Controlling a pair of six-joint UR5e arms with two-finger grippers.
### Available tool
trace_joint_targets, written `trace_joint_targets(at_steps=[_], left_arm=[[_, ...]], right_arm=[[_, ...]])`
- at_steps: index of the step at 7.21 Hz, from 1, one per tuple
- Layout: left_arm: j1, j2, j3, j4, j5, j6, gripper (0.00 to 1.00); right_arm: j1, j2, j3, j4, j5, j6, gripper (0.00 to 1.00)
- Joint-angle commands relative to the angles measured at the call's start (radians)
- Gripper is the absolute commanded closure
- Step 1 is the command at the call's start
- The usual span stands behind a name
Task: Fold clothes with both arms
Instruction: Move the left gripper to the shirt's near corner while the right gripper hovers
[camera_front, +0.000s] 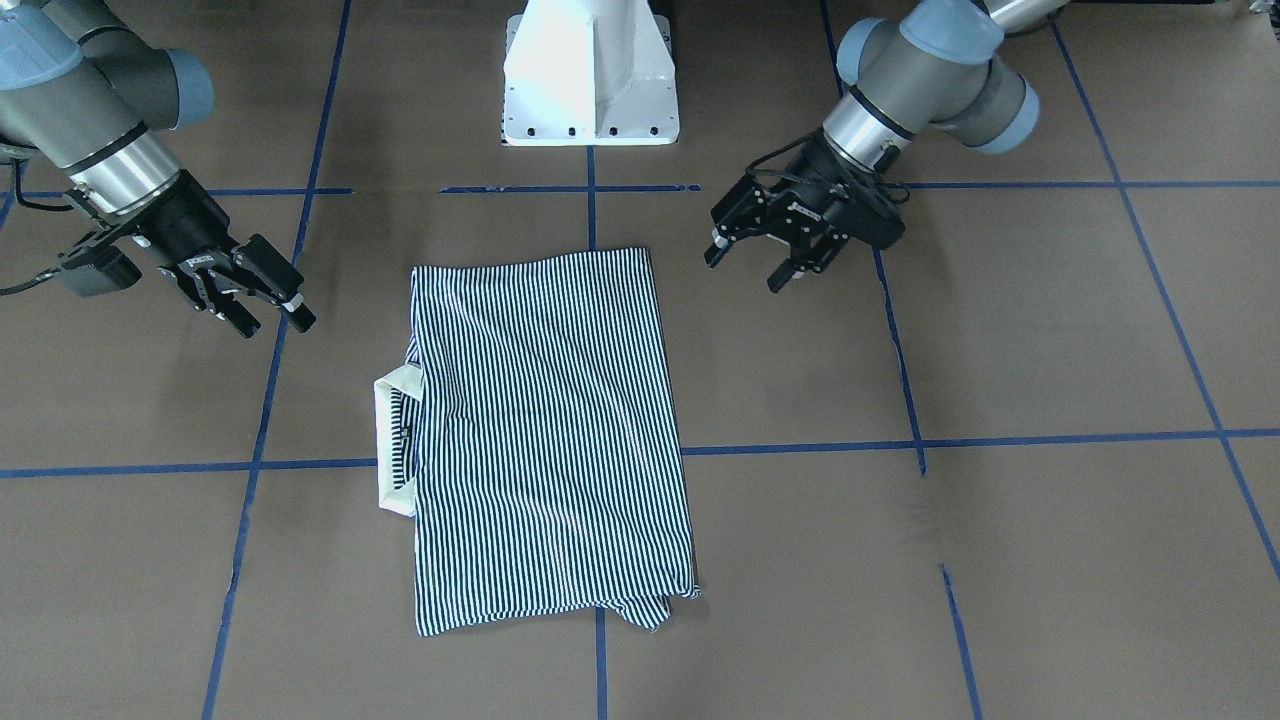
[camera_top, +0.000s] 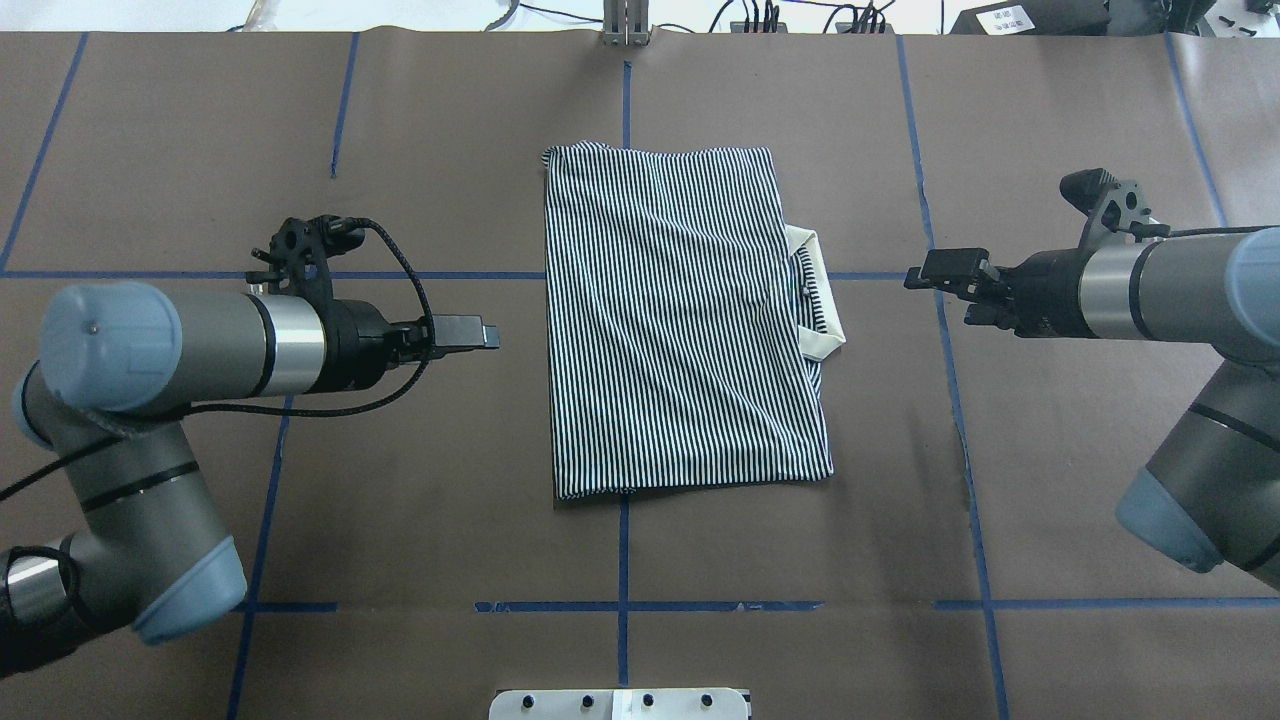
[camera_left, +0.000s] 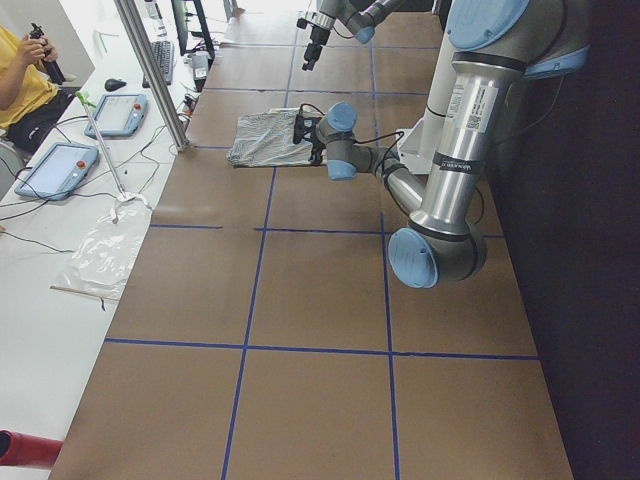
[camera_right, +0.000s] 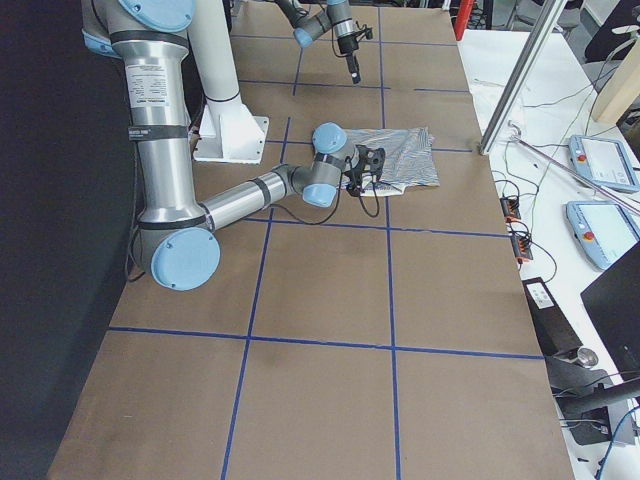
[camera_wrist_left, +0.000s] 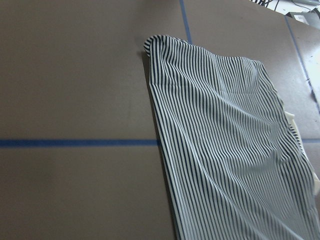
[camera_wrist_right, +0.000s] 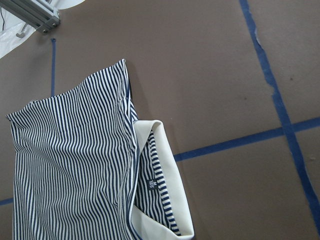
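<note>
Between two hands (camera_front: 747, 268) (camera_front: 275, 322) lies one folded shirt (camera_front: 550, 440).

Front-facing view: shirt (camera_front: 550, 430) flat mid-frame, low obstacle. Table (camera_front: 1050, 330) open lower left, lower right. Left gripper (camera_front: 745, 270) upper right, right gripper (camera_front: 277, 324) upper left, both off shirt. Pedestal (camera_front: 590, 90) blocks top centre.

Silver-grey arms (camera_top: 200, 345), light-blue caps (camera_top: 95, 345), black cables (camera_top: 411, 272)

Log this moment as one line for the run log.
polo shirt: folded, flat on table, collar at robot's right | left gripper: open, empty, off shirt | right gripper: open, empty, off shirt
</note>
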Motion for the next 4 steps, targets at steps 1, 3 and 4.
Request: trace_joint_targets(at_steps=[1,3,4], left_arm=[[0.164,-0.004,0.0,0.001,0.188,-0.305,0.41],[0.248,-0.055,0.114,0.0,0.334,-0.406,0.43],[0.259,-0.07,0.135,0.0,0.335,-0.427,0.43]], right_arm=[[-0.134,0.017,0.068,-0.142,-0.219,0.149,0.04],[-0.153,0.056,0.074,-0.192,-0.241,0.173,0.03],[-0.154,0.054,0.074,-0.192,-0.249,0.173,0.03]])
